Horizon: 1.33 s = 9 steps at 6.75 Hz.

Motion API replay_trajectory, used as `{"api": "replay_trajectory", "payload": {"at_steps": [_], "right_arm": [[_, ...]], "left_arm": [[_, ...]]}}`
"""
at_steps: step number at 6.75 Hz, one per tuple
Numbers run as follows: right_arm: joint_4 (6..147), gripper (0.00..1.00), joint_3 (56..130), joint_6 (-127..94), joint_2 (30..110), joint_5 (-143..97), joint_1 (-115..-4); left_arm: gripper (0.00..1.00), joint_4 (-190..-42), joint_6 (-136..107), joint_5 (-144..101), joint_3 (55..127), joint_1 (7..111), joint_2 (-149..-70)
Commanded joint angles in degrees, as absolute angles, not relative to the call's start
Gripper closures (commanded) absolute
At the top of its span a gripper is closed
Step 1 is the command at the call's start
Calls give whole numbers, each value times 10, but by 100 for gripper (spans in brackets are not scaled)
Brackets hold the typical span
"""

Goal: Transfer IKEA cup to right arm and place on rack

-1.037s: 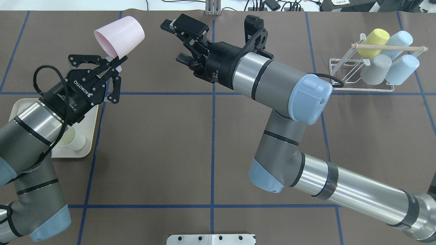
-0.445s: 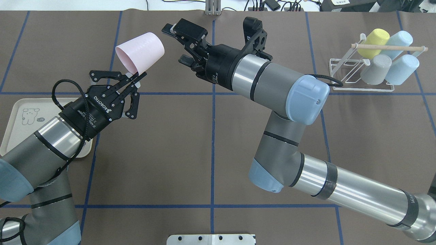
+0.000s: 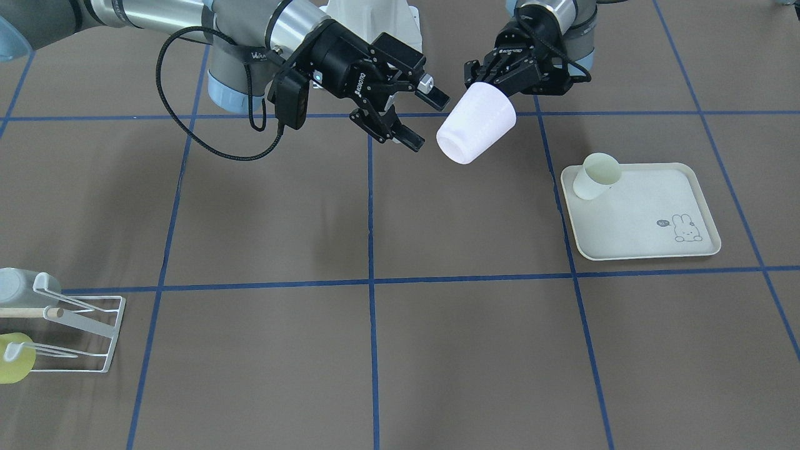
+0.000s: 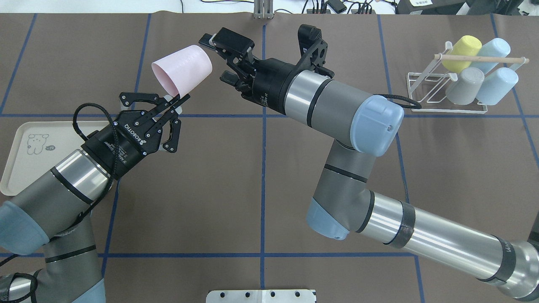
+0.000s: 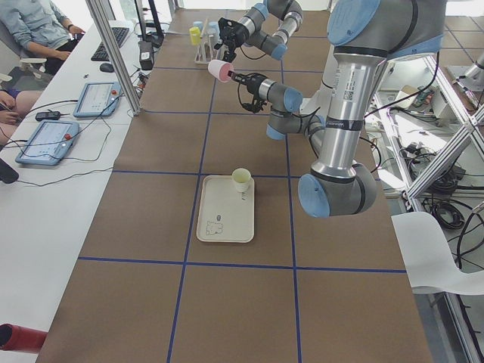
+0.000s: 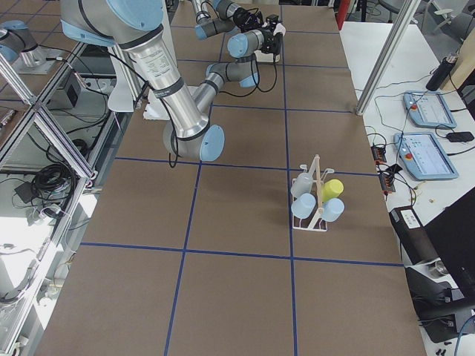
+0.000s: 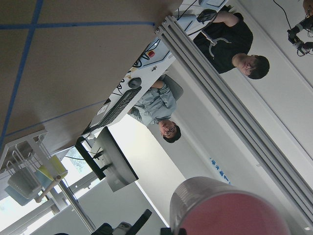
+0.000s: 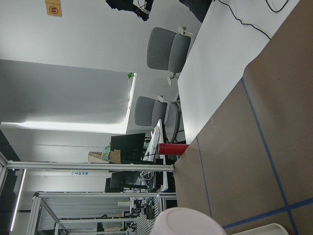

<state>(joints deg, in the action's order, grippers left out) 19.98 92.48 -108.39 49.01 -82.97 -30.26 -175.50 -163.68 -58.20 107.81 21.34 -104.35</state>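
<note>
IKEA cup (image 4: 182, 67), pink, hangs tilted in the air above the desk (image 4: 210, 189), pinched at its rim wall by the closed jaws of the left gripper (image 4: 174, 101). It looks light, stiff and smooth, and its taper is likely slippery, so mid-body seems the safest hold. Just beside its base, the right gripper (image 4: 215, 59) has its jaws spread wide. Far right stands the rack (image 4: 446, 110).

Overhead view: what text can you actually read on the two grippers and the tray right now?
"ROBOTIQ": white letters on the body of the left gripper, which holds the pink cup.
Smaller white lines beside that word: too small to read.
White print on the right gripper: blurred, unreadable.
Speech bubble by the animal drawing on the tray: too small to read.
</note>
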Motion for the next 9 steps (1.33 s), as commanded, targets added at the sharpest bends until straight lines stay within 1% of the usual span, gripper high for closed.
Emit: {"api": "replay_trajectory", "payload": {"at_steps": [1,9], "right_arm": [[200,0,922,-1084,490,-830,-298],[199,1,911,-1087,480,-830,-290]], "left_arm": [[100,-1754,-1637,-566,1078,200,-1050],[100,-1754,-1616,-539,1078,167,-1074]]}}
